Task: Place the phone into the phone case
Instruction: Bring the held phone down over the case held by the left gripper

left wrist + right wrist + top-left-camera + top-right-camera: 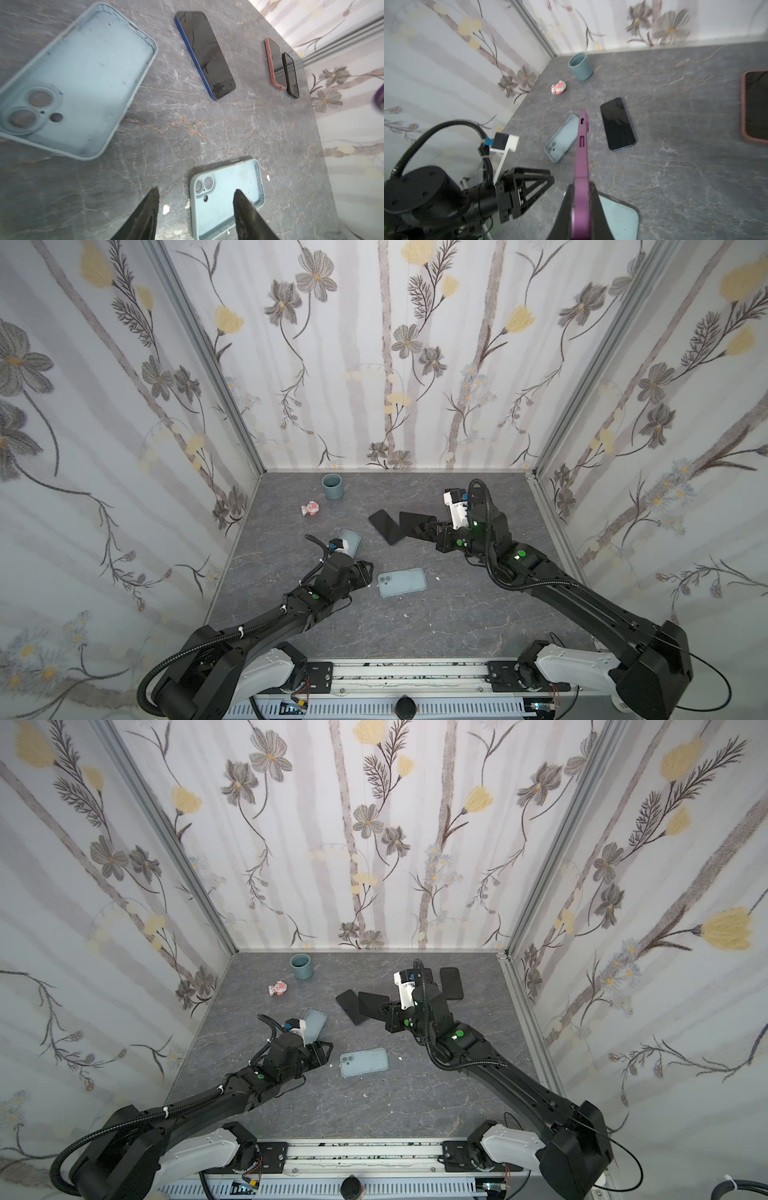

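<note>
Phone point(582, 145) edge-on between right fingers point(600, 218), pink-cased phone point(756, 106) cut off

Even diffuse light, faint shadows (wrist views blurred), edges warped

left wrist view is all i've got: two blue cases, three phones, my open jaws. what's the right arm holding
Observer: The right gripper has its jaws shut on a purple-edged phone, which its own wrist camera sees edge-on.
Operator: anything on the table outside my frame
Observer: A teal cup stands upright at the far end of the table, left of centre in both top views.
Operator: anything by it
Observer: A small red-and-white object lies close to the cup, not touching it.
</note>
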You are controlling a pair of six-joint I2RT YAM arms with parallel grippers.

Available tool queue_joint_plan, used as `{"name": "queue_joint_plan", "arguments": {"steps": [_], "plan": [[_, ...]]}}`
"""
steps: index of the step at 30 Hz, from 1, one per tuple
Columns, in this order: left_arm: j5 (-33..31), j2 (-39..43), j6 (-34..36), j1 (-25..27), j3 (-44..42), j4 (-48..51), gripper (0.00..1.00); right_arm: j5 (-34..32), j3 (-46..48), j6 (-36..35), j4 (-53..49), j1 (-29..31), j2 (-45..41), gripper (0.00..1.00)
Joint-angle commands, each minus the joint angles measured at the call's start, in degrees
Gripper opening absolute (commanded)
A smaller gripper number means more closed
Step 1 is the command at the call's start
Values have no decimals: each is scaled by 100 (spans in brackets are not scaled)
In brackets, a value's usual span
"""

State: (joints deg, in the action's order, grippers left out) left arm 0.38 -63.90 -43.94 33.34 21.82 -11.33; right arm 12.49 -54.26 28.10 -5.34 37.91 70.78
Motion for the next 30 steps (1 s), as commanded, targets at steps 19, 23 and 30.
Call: {"name": "queue_joint_plan", "arguments": {"steps": [19,23,30], "plan": [[1629,-761,-85,-276,-68,-732,52,2187,63,1099,-136,-12,1691,0],[1697,-941,-163,-278,-51,-862,50,2231,139,1189,5,-27,1754,0],[1901,-1251,-290,-259,-12,-1088,48,2249,231,1214,101,-51,1854,0]]}}
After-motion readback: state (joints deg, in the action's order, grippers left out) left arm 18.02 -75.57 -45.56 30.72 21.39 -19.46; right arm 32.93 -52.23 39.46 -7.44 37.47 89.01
